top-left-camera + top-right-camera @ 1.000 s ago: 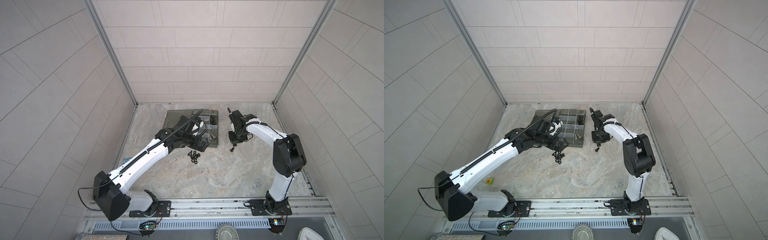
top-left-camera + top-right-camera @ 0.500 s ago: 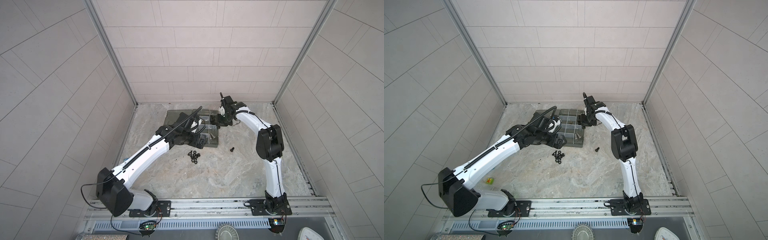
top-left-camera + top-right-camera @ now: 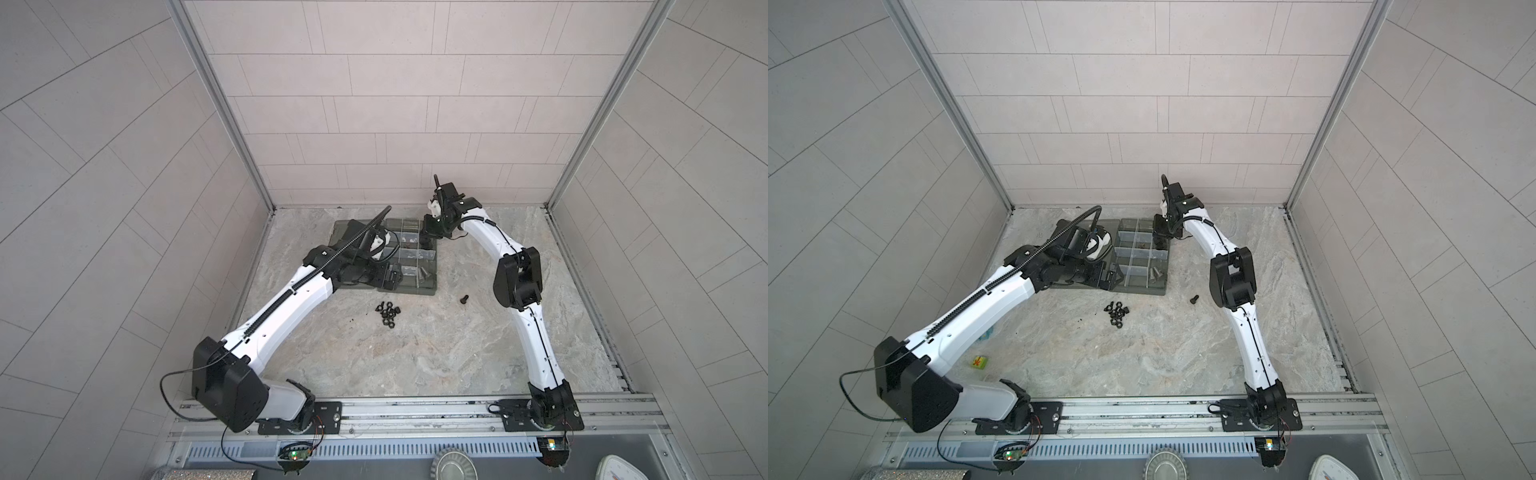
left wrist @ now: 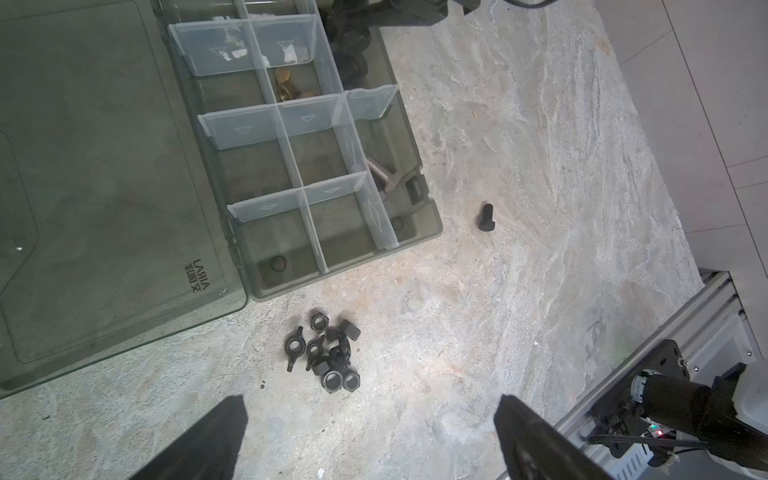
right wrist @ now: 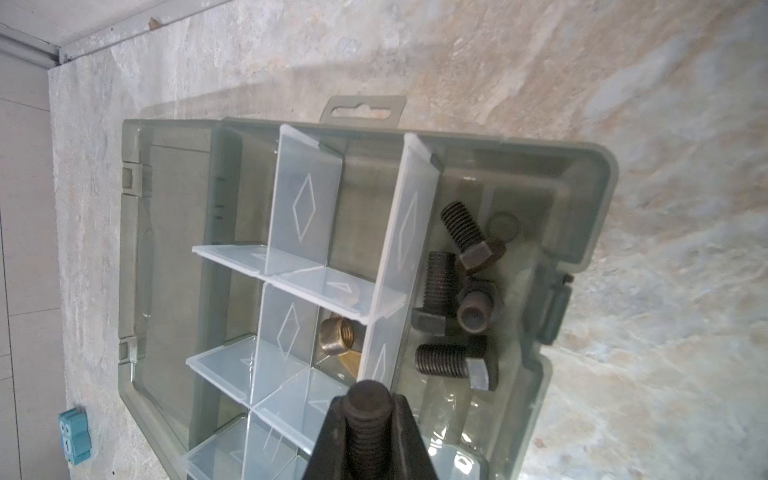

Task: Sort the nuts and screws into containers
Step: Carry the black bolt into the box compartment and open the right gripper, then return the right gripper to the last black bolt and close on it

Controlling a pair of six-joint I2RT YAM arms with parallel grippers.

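On the marbled tabletop (image 3: pixel 415 357), items as found:

1. Organizer box (image 3: pixel 434 286): smoky grey, open, set toward the back wall. Pale dividers split it into compartments. Its hinged lid (image 4: pixel 104 187) lies flat alongside and sits largely under the left arm in both top views.
2. Right gripper (image 5: pixel 369 409): jaws pinched on a held screw (image 5: pixel 368 399), black, with its threaded shank showing between the fingers. It is poised above the far right end of the box.
3. Four black screws (image 5: pixel 457 299): heaped and touching one another in the far right corner compartment, against the latch wall.
4. Silver screw (image 4: pixel 382 174): lies tilted in a compartment of the same outer column, closer to the near end.
5. Brass fittings (image 5: pixel 336 334): in a middle-column compartment, next to the divider that borders the black screws.
6. Loose black screw (image 4: pixel 486 216): on its side on the table, near the box's near right corner and apart from it.
7. Nuts (image 4: pixel 328 353): a black cluster of hex and winged pieces, touching one another. They lie on the table just in front of the box's near wall, not against it.
8. Left gripper (image 4: pixel 370 401): jaws spread wide with nothing between them. It is held above the near edge of the box by the hinge, and the nuts are clear of both fingers.
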